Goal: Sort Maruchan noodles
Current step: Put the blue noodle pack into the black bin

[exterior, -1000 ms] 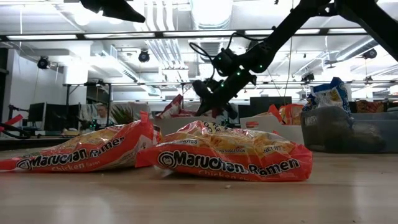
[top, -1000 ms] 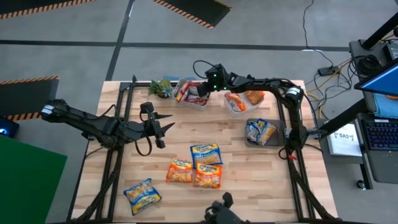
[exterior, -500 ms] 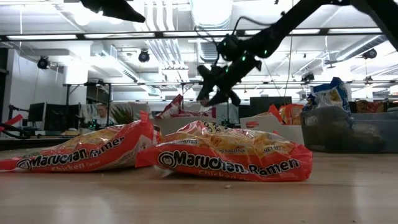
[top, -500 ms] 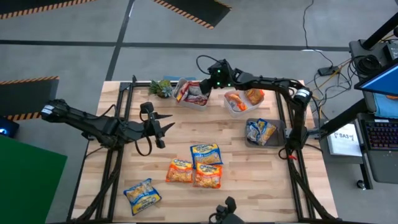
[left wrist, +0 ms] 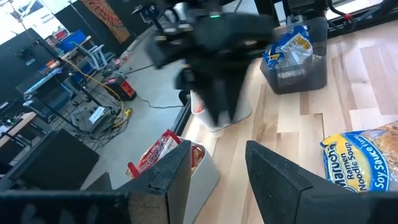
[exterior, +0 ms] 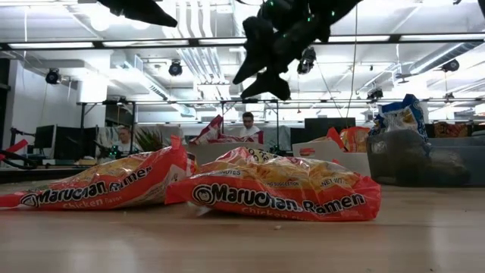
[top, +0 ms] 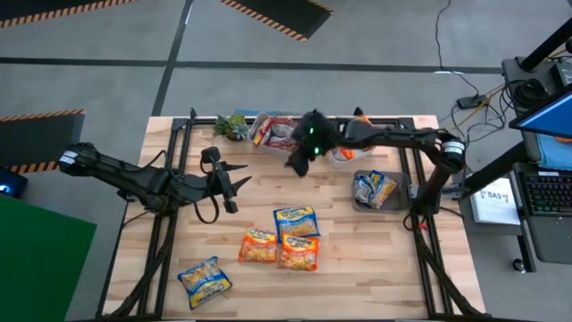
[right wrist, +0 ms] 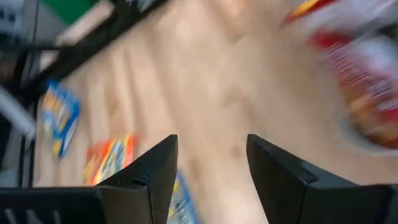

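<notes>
Overhead, the right gripper (top: 298, 162) hangs above bare wood at the far middle of the table (top: 357, 268), just in front of the tub with red packets (top: 275, 134). Its fingers (right wrist: 155, 171) are spread with nothing between them; the right wrist view shows blurred tabletop and part of a blue-yellow packet through the gap. The nearest loose packets lie well apart from those fingers, toward the table's near side.

Three packets cluster there: a blue-yellow packet (top: 296, 222) farthest back, and two orange packets, one (top: 259, 246) to its left and one (top: 299, 253) touching its near edge. Another blue-yellow packet (top: 205, 279) lies alone at the near left corner. In the low view the two orange packets fill the foreground, crinkled and puffy, with white "Maruchan Ramen" lettering along a red band and a yellow noodle picture above it.

Along the far edge, the red-packet tub sits beside a small green plant (top: 234, 126). A second tub (top: 344, 148) holds orange packets, and a darker tub (top: 375, 190) near the right edge holds blue-yellow ones, one standing upright.

The left gripper (top: 239, 176) waits over the left half of the table, fingers (left wrist: 273, 180) apart and empty, pointing toward the middle, well clear of every packet.
</notes>
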